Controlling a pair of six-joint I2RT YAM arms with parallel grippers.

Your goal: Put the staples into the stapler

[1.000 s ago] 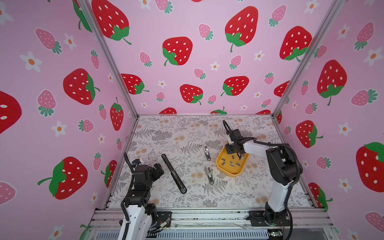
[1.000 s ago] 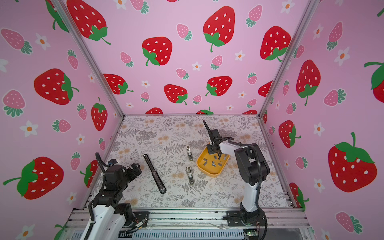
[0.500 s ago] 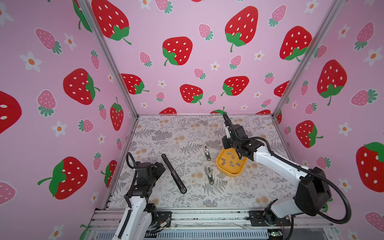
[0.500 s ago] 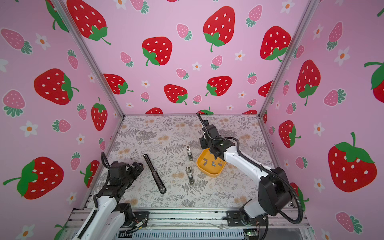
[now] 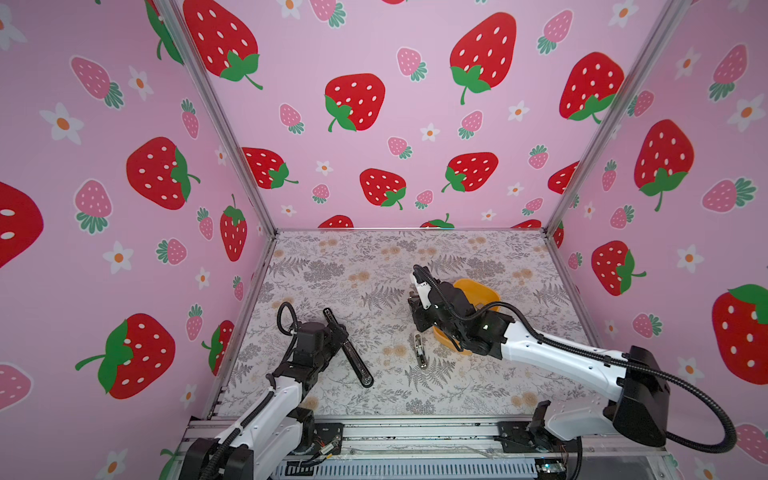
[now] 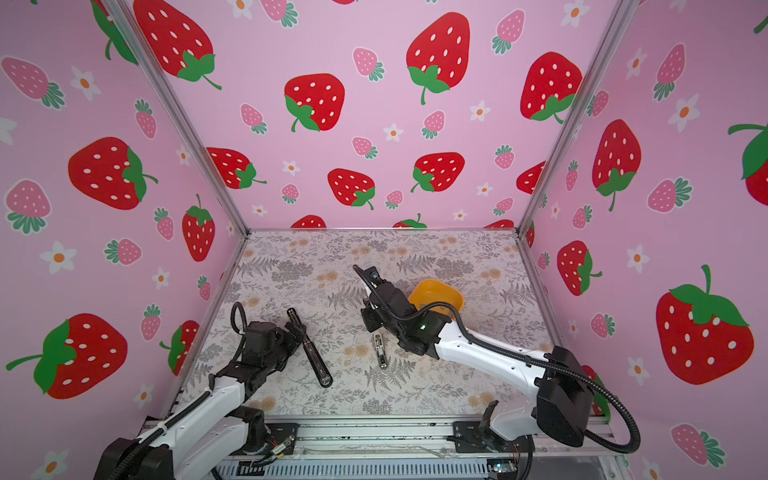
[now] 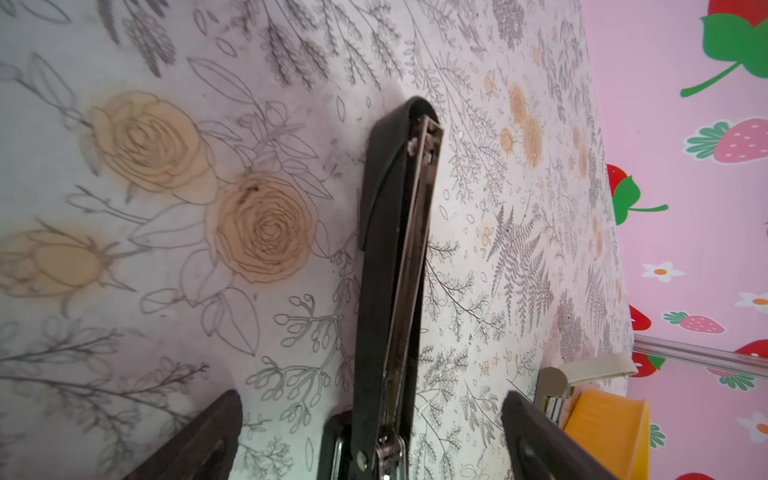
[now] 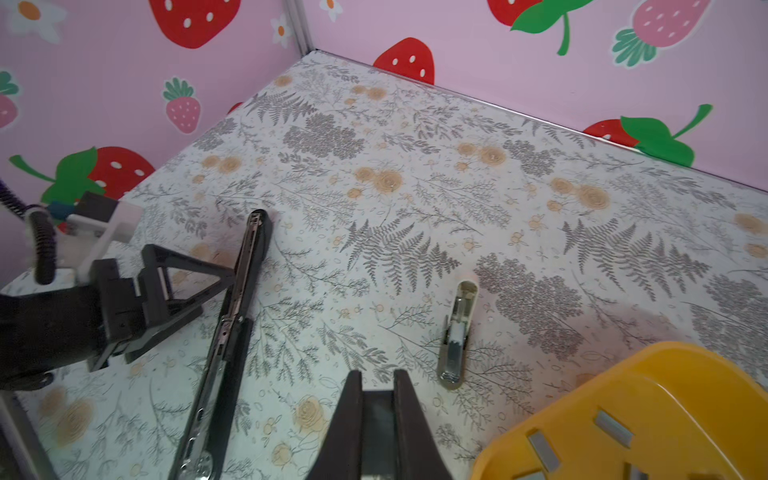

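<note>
The black stapler point(image 5: 353, 361) point(image 6: 318, 365) lies opened flat on the table's left half, its metal channel point(image 7: 409, 249) facing up. My left gripper point(image 5: 336, 328) point(image 7: 370, 395) stands open astride the stapler near its hinge, one finger on each side. Grey staples point(image 8: 614, 424) lie in the yellow bowl point(image 5: 478, 291) point(image 8: 665, 395). My right gripper point(image 5: 415, 316) point(image 8: 376, 374) hovers left of the bowl, over the table's middle. It is shut on a grey staple strip point(image 8: 376, 415) that shows between its fingers.
A small silver metal piece point(image 5: 420, 351) point(image 8: 457, 332) lies between the stapler and the bowl. A similar one point(image 7: 548, 386) shows beside the bowl. Pink strawberry walls enclose the floral table on three sides.
My right gripper has left the bowl and swung left toward the table's middle. My left gripper has moved forward until it straddles the stapler.
</note>
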